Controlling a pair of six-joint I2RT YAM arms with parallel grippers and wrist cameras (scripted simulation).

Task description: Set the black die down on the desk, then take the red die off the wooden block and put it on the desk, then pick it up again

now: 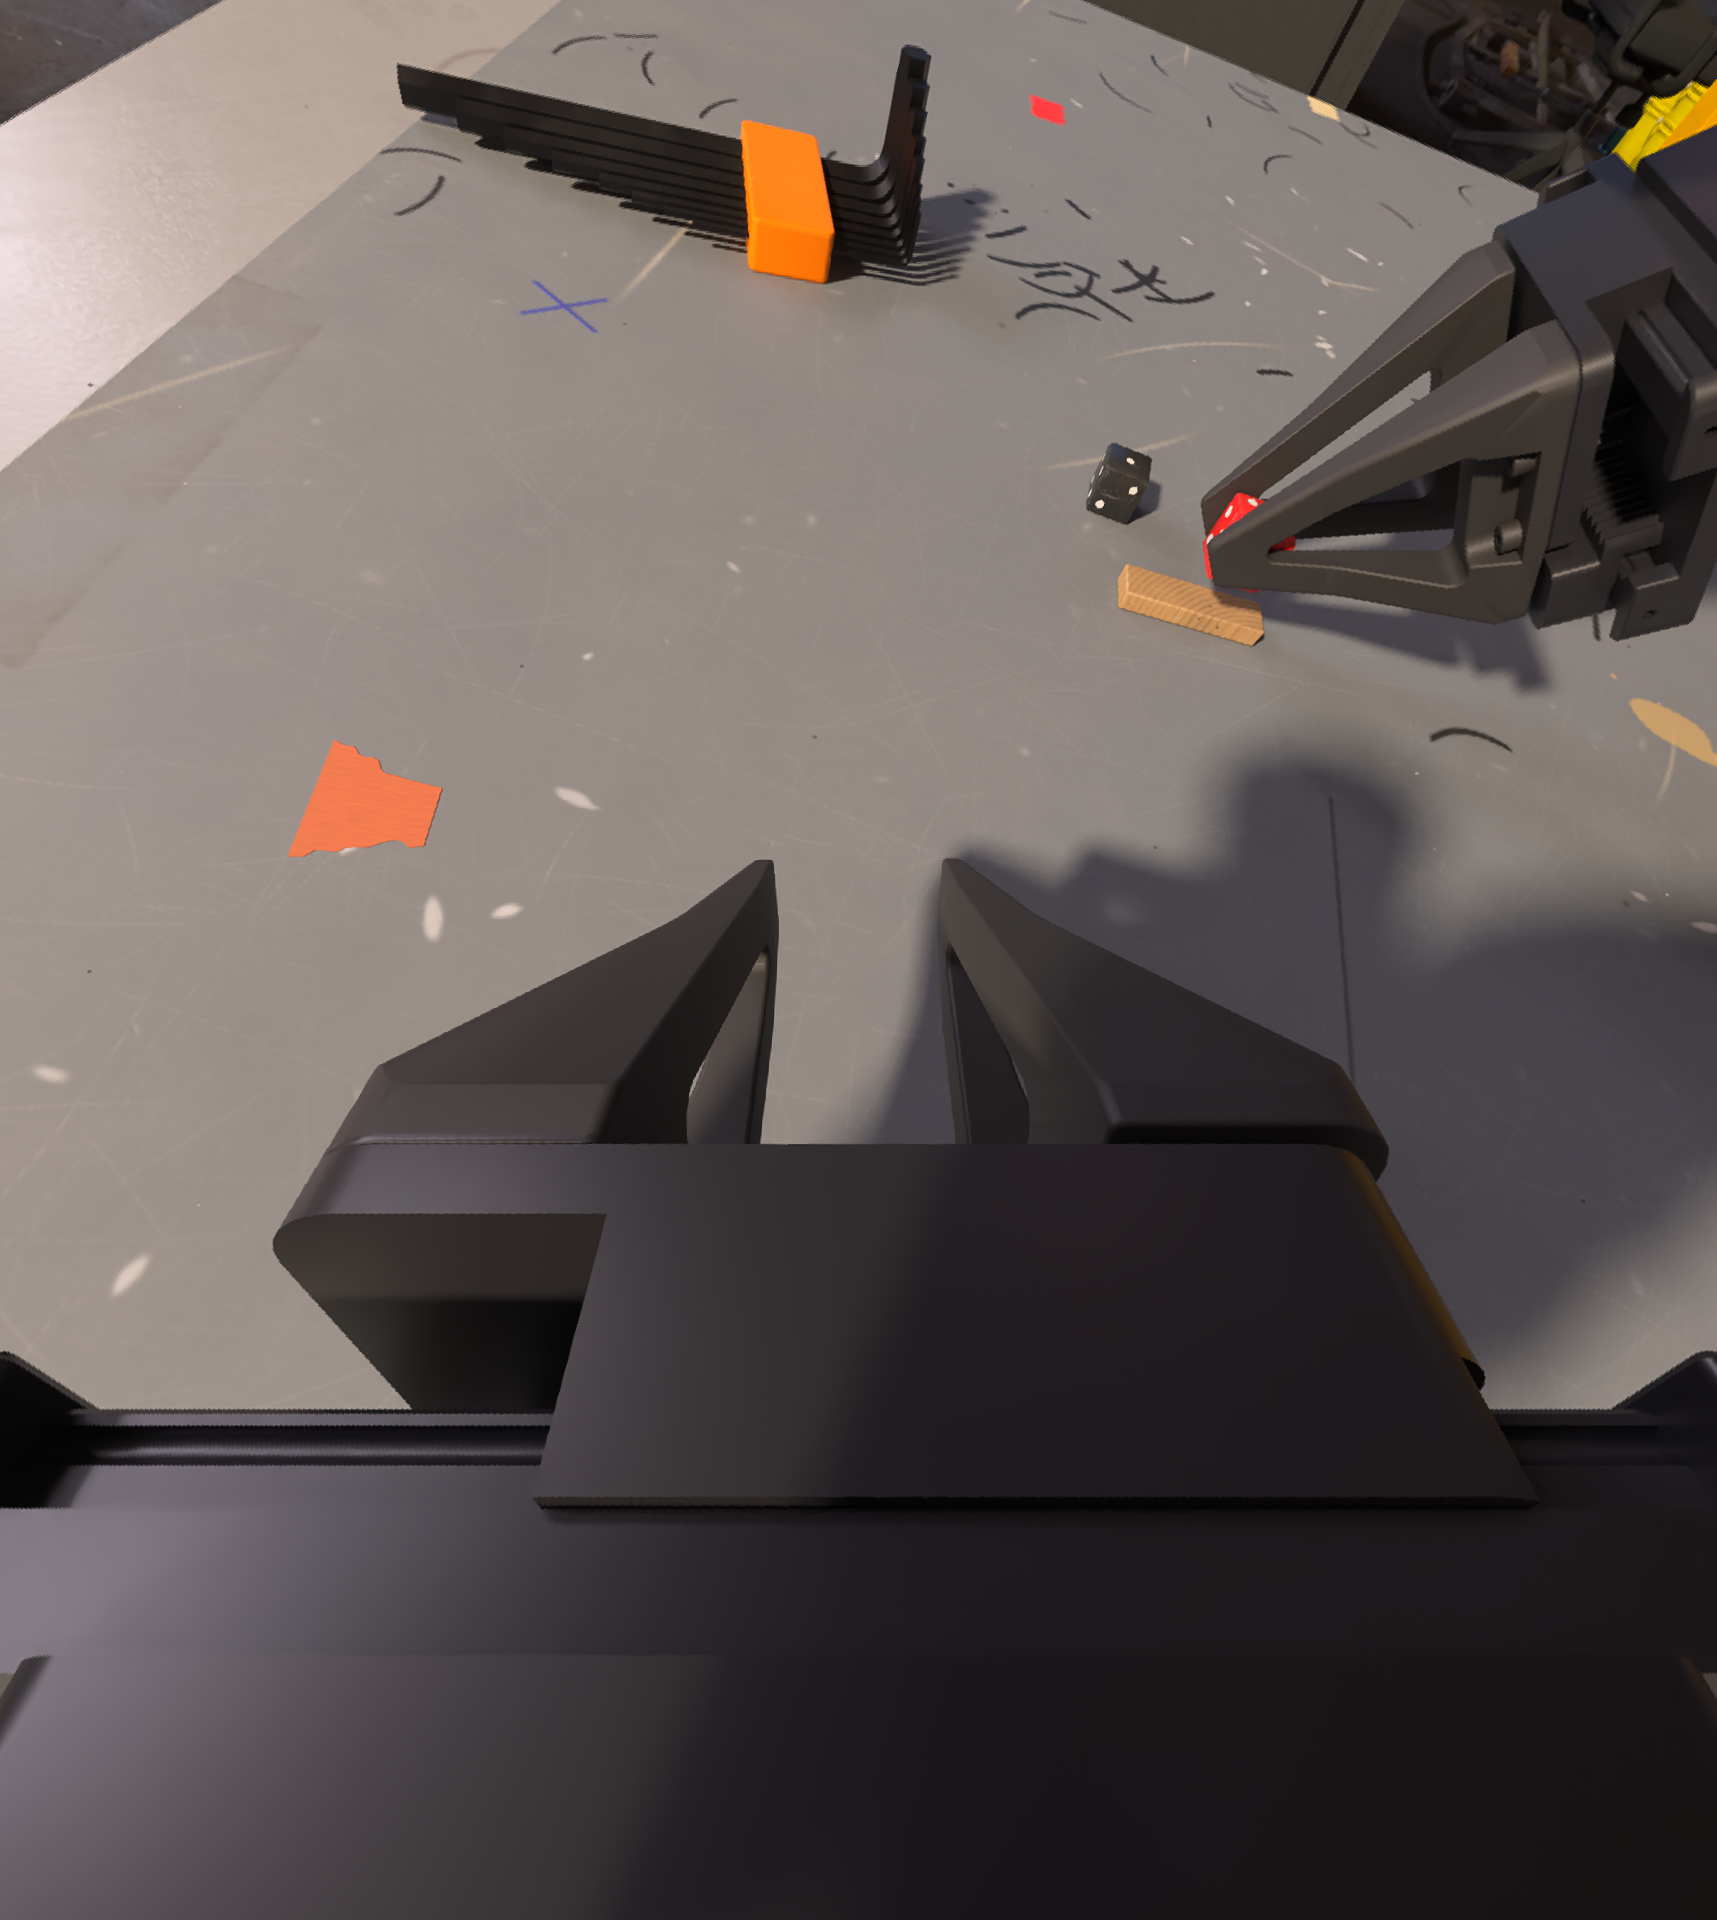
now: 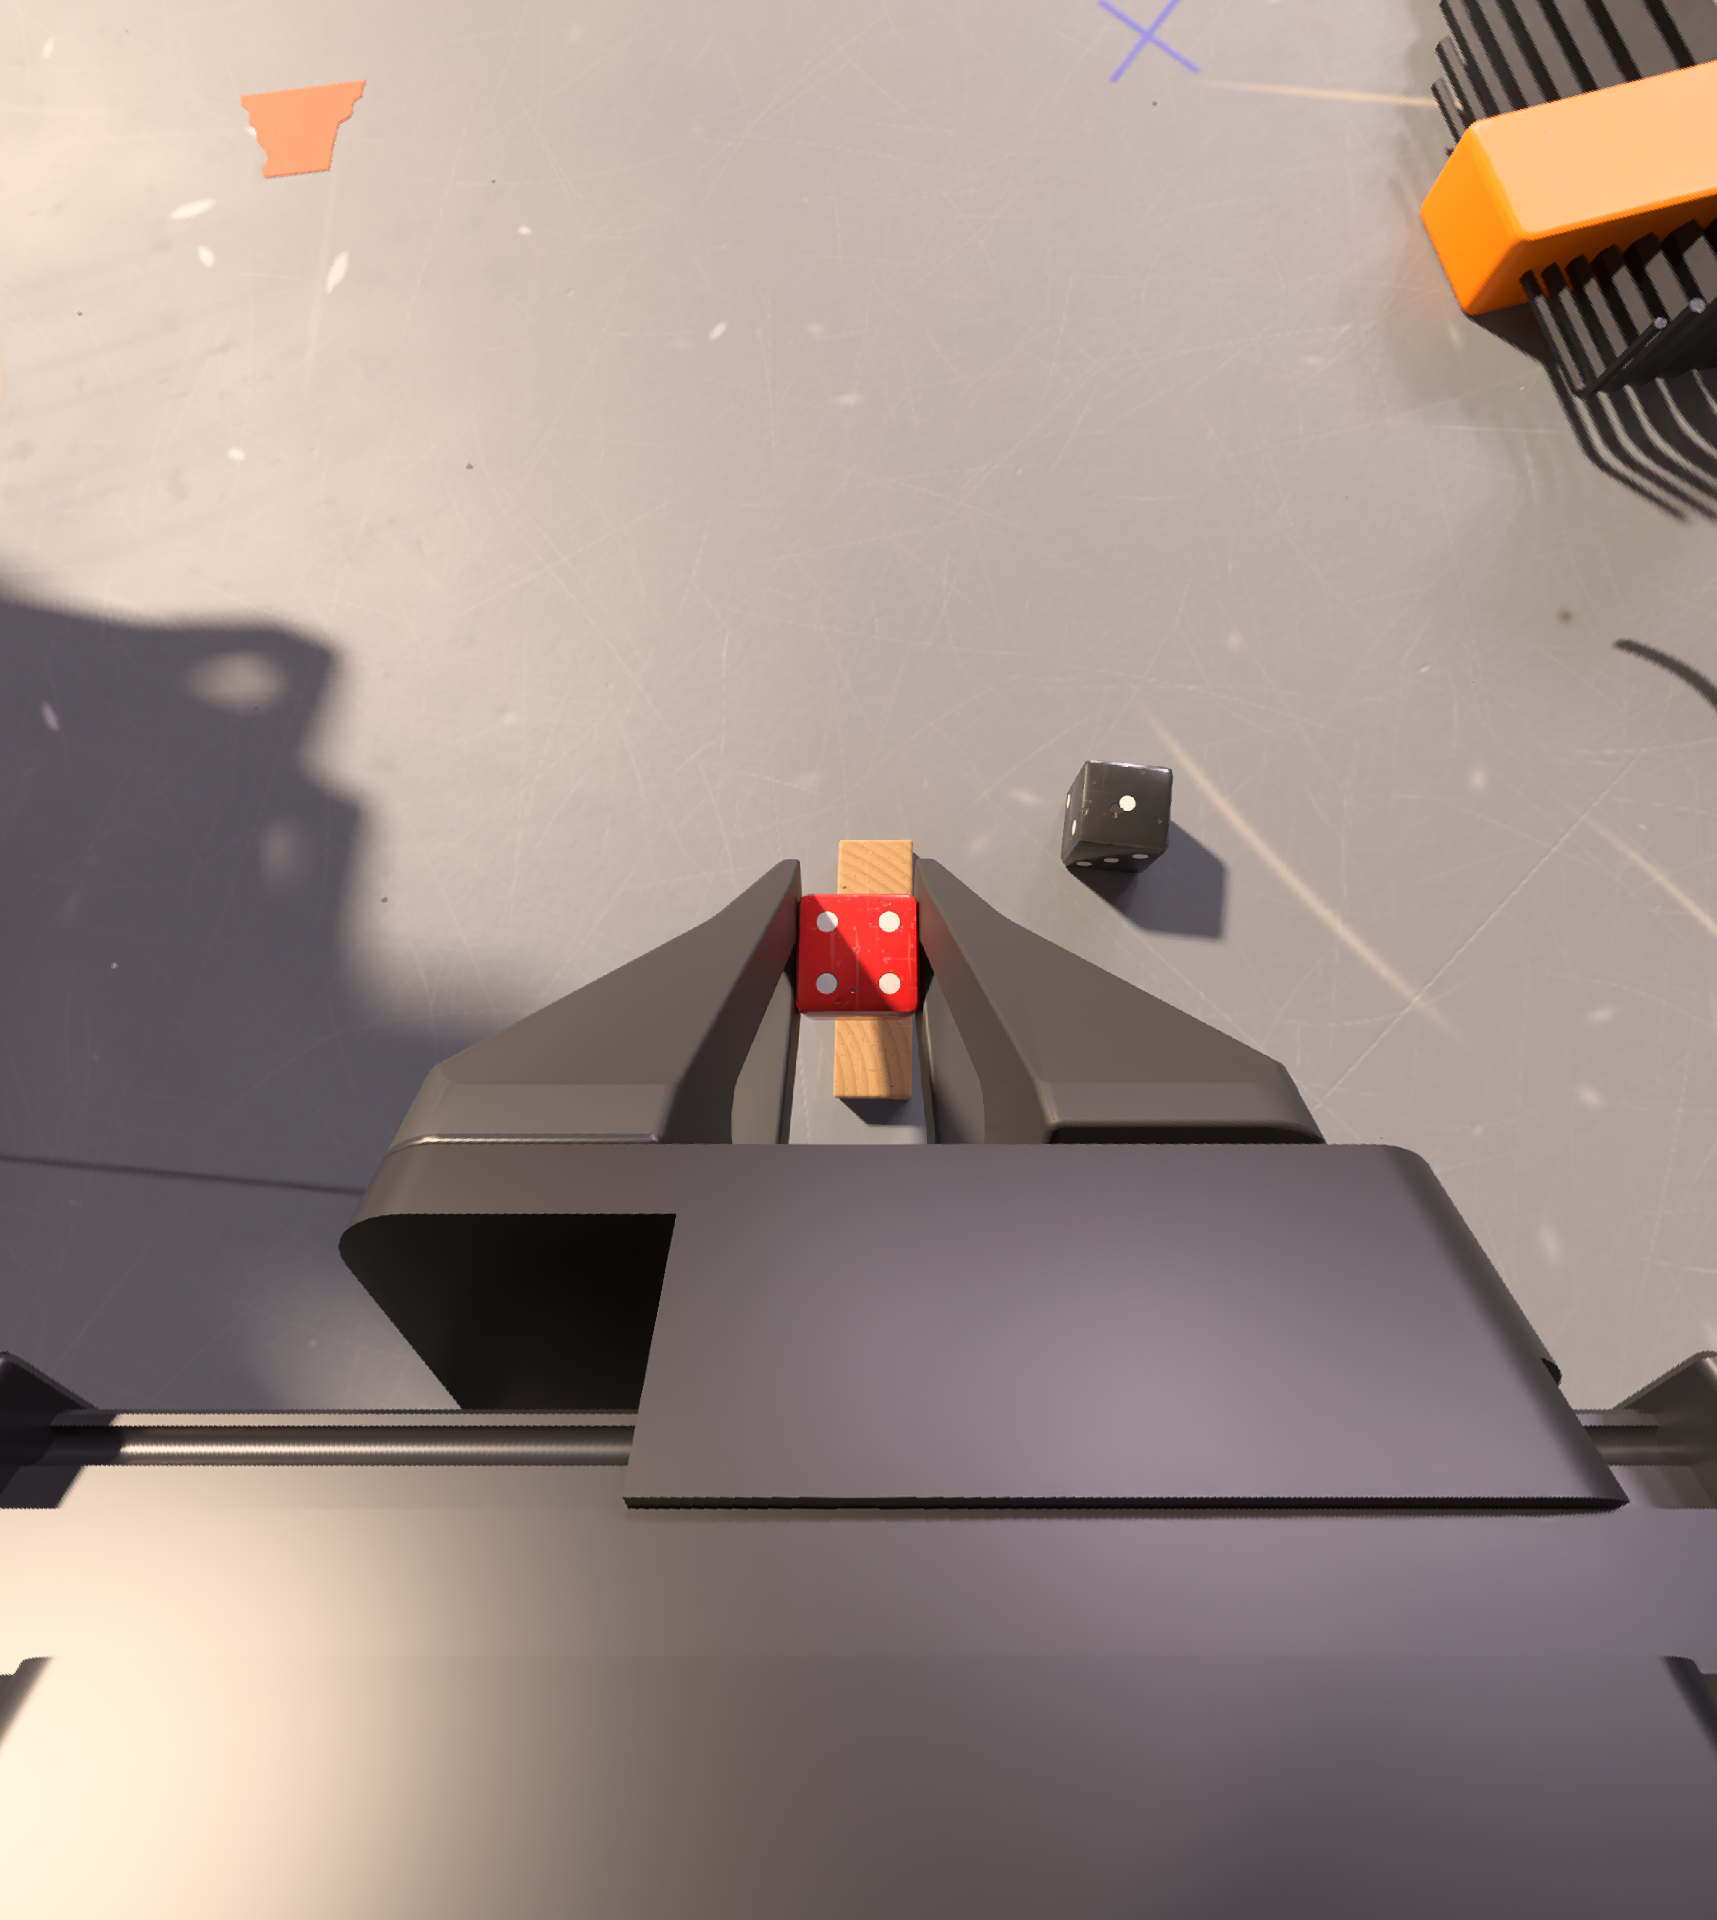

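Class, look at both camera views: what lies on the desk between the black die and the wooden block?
Nothing: between the black die and the wooden block only bare desk shows, clearest in the right wrist view.

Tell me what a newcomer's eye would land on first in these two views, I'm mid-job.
First the red die, bright between the fingers of the right gripper, right above the wooden block. Next the black die, alone on the desk just right of the block. Farther back, the orange holder with its fan of black hex keys stands out; the left gripper is open over bare desk.
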